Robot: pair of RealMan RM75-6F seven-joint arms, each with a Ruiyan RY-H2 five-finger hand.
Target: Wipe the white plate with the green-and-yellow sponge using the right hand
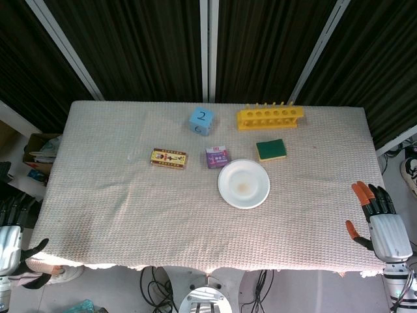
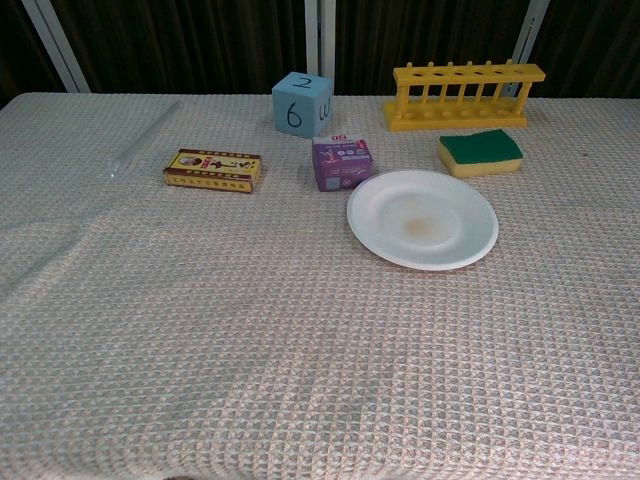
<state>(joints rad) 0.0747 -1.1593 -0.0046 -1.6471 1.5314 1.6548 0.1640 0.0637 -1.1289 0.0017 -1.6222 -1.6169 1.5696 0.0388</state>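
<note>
The white plate (image 1: pixel 244 183) (image 2: pixel 423 218) lies flat right of the table's middle, with a faint brownish smear at its centre. Just behind it to the right sits the green-and-yellow sponge (image 1: pixel 271 150) (image 2: pixel 480 152), green side up. My right hand (image 1: pixel 376 218) hangs off the table's near right corner, fingers apart and holding nothing, far from both sponge and plate. My left hand (image 1: pixel 14 251) shows only partly at the lower left edge of the head view, beside the table's near left corner; its fingers are mostly in view. The chest view shows neither hand.
A yellow test-tube rack (image 1: pixel 269 117) (image 2: pixel 458 96) stands behind the sponge. A blue numbered cube (image 1: pixel 202 120) (image 2: pixel 302 102) sits at the back centre. A small purple box (image 1: pixel 217 157) (image 2: pixel 342 163) lies just left of the plate, and a yellow flat box (image 1: pixel 169 158) (image 2: pixel 213 170) further left.
</note>
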